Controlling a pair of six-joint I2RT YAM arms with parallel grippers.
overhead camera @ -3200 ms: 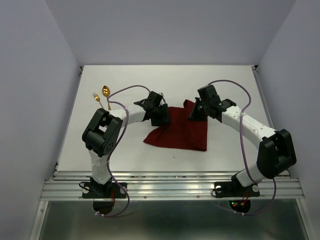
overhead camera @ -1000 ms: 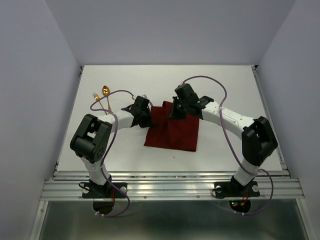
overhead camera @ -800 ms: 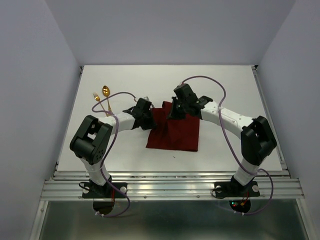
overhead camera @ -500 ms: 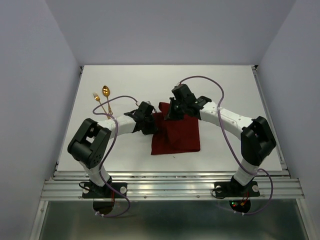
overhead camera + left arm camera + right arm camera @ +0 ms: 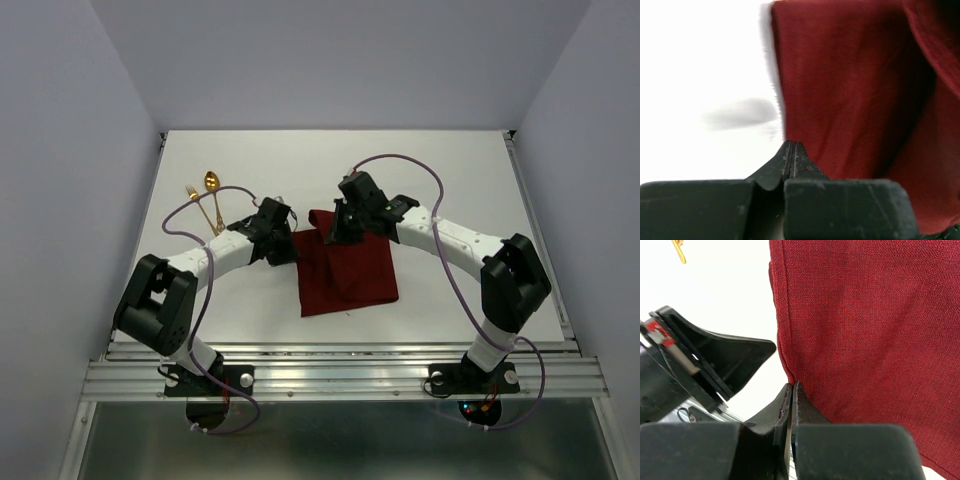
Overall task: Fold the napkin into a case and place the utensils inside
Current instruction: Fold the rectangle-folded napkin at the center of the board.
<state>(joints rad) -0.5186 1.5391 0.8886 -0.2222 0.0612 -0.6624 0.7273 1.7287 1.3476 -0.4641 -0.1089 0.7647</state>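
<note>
Top external view: the dark red cloth napkin (image 5: 350,275) lies part-folded on the white surface (image 5: 450,180), gold spoon (image 5: 211,182) and gold fork (image 5: 192,195) far left. Closed fully, the left jaws pinch its left edge and the right jaws the raised flap's left edge. Uneven pulling could skew the fold or free the hem.

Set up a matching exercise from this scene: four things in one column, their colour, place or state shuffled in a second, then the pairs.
1. napkin
2. spoon
3. left gripper
4. right gripper

A. shut on the raised flap's left edge
B. gold, beside the fork
C. dark red, partly folded
D. shut on the napkin's left edge

Pairs: 1-C, 2-B, 3-D, 4-A
</note>
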